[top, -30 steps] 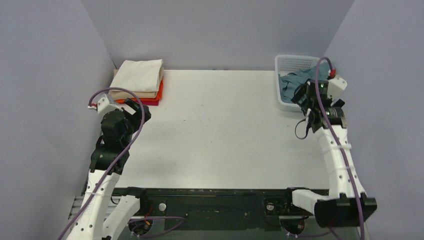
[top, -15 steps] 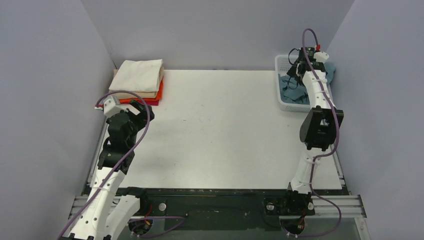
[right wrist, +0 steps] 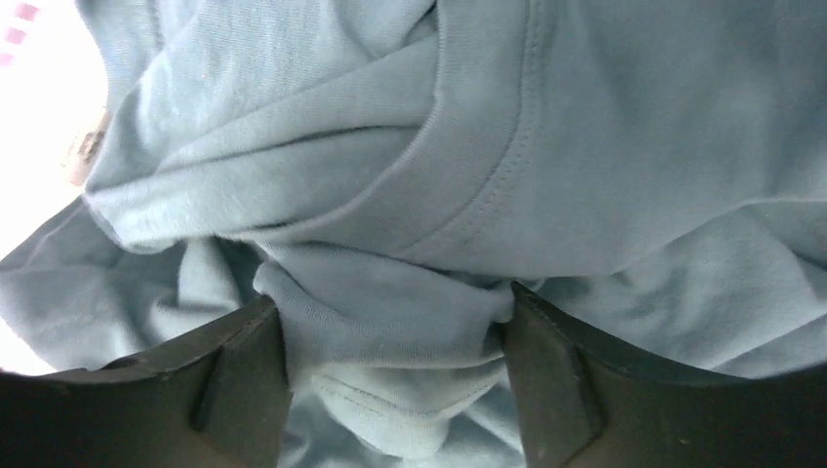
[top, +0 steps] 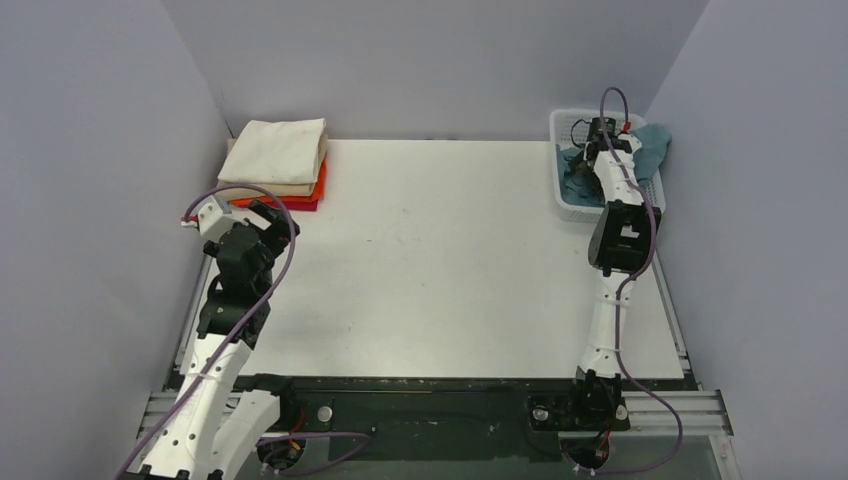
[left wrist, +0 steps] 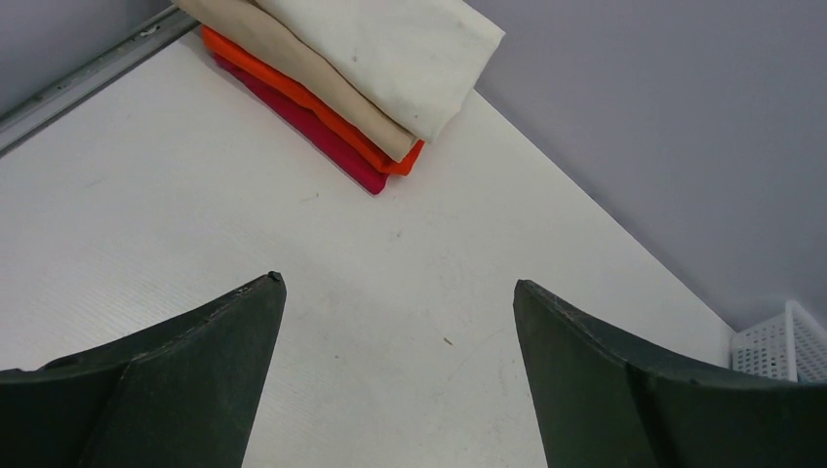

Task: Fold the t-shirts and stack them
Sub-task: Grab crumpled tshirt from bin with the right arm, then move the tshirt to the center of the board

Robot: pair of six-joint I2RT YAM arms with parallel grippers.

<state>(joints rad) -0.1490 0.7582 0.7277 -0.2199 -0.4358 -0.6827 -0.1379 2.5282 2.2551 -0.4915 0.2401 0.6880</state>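
Teal shirt point(right wrist: 585, 146): soft matt knit cloth with double-stitched hems. Shirts stacked at the table's far left corner, cream point(left wrist: 390, 49) over tan point(left wrist: 293, 60), orange point(left wrist: 255, 73) and red point(left wrist: 341, 161): smooth matt cloth. Table point(left wrist: 195, 244): white, matt, finely ribbed, with a dull metal rail point(left wrist: 88, 73) along its left edge. Basket point(top: 575, 125) at its far right corner: white perforated plastic. Right gripper point(right wrist: 393, 312) fingers point(right wrist: 127, 409): dark matt plastic.

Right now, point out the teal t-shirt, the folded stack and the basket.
teal t-shirt point(right wrist: 390, 292): right wrist view, on the bunched fold low in the middle.
folded stack point(top: 275, 150): top external view, on the cream shirt on top.
basket point(top: 570, 116): top external view, on its far left rim.
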